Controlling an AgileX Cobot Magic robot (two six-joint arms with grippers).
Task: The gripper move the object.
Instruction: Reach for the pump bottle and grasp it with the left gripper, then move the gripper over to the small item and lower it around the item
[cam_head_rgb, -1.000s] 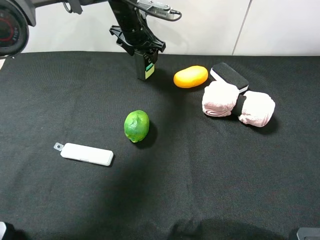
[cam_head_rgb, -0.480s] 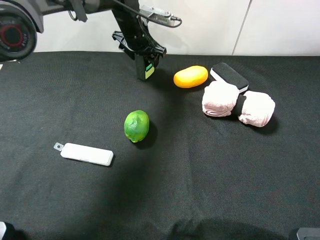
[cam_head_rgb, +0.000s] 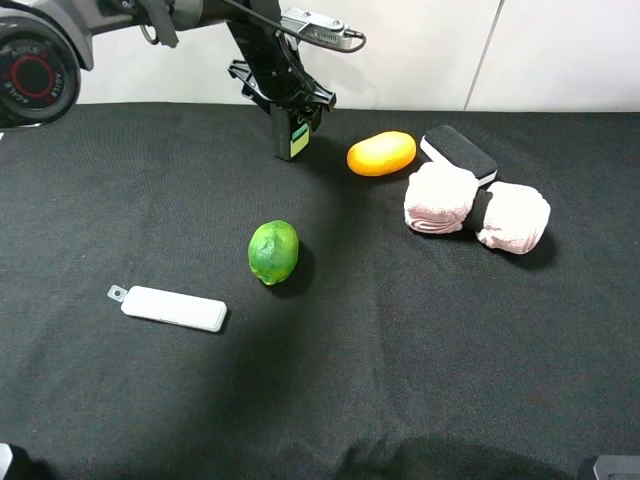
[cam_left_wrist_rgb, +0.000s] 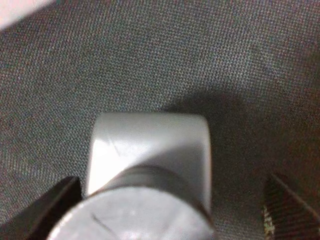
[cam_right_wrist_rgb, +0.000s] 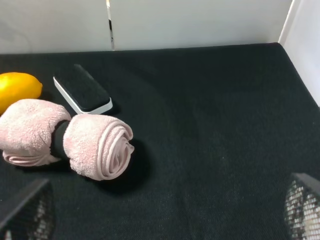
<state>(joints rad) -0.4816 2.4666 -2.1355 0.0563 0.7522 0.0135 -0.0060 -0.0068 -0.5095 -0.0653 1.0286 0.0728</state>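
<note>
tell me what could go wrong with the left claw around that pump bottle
In the left wrist view the pump bottle sits off-centre in the open left claw, so closing may tip it. The orange fruit lies close by; a swing that way may knock it.

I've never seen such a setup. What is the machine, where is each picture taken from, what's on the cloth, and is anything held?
It is a robot with two arms, each ending in a two-fingered gripper. The wide picture looks down from a high camera; the other two come from cameras on the arms' wrists. On the black cloth lie a lime, a yellow fruit, a black-and-white block, a rolled pink towel and a flat white stick. At the back stands a small dark bottle with a pale green label. The left gripper straddles it, jaws apart; its wrist view shows a gap beside the pump head, so nothing is clamped. The right gripper is open and empty.
</note>
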